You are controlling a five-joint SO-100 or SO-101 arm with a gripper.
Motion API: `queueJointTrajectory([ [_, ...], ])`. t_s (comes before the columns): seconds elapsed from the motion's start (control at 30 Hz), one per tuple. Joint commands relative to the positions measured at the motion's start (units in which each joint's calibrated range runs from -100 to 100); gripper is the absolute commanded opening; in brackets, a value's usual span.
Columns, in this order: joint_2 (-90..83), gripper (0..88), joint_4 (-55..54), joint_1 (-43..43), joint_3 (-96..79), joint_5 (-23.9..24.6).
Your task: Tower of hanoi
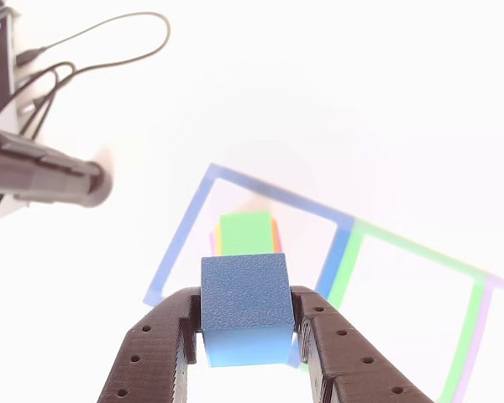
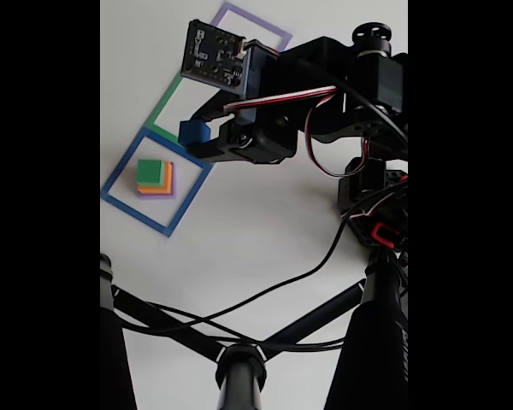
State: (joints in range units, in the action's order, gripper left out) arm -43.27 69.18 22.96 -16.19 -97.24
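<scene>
In the fixed view, at the left, the green block [image 2: 151,171] tops the stack (orange and purple edges show under it) inside the blue square outline [image 2: 120,202]. Right of it, above the outline's upper corner, the gripper [image 2: 197,137] pinches the small blue cube [image 2: 193,133].

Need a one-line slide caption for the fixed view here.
Gripper holds the blue cube above the table, beside the green-topped stack sitting in the blue square outline.
</scene>
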Motion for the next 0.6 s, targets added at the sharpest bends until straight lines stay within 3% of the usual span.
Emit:
queueJointTrajectory([
  [0.0,-1.75,2.8,-16.14,0.14,-13.27,-2.76],
  [0.27,-0.7,3.0,-43.84,1.29,-34.27,-2.76],
  [0.57,5.28,3.0,-62.62,1.39,-43.36,-2.76],
])
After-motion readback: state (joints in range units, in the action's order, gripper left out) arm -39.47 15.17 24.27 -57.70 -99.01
